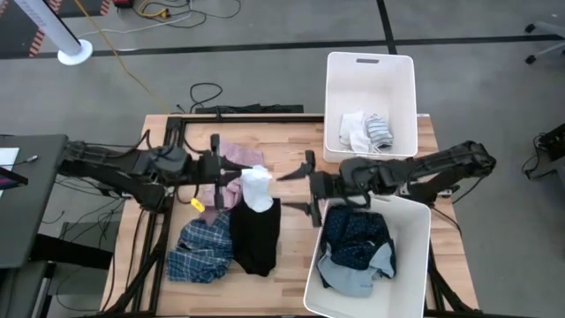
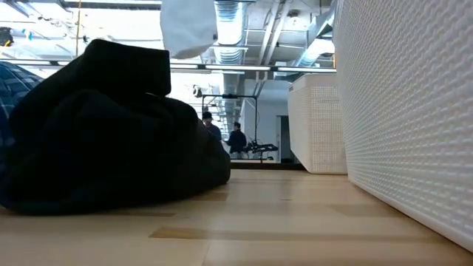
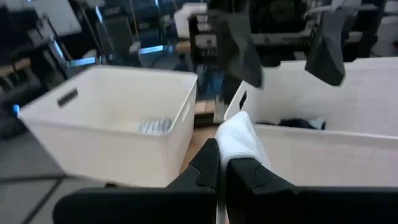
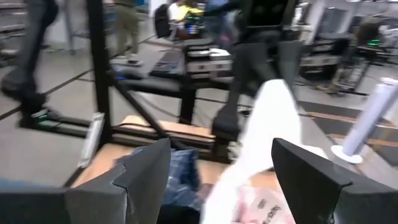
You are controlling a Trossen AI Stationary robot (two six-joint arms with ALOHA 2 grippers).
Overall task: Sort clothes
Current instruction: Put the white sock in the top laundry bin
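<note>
My left gripper [image 1: 238,183] [image 3: 221,157] is shut on a white sock [image 1: 258,189] and holds it up over the middle of the table. The sock also shows at the top of the low view [image 2: 188,26]. My right gripper [image 1: 311,187] [image 4: 221,165] stands open just right of the sock [image 4: 267,124], level and facing it, without touching it. On the table lie a black garment [image 1: 255,234] [image 2: 111,125], a blue plaid shirt [image 1: 201,249] and a pink garment [image 1: 237,156]. My left gripper pinches one end of the white sock [image 3: 235,138] between its two fingers. The fingers lie about level and point toward the table's right edge. The rest of the sock hangs down past the fingertips, lifted clear of the table, above the black garment's far end.
Two white bins stand at the table's right. The far bin [image 1: 402,75] holds white and striped socks [image 1: 366,132]. The near bin [image 1: 415,265] holds a navy patterned garment [image 1: 355,231] and a pale blue piece. A small yellow thing [image 1: 197,204] is a tag on my left arm, by the gripper.
</note>
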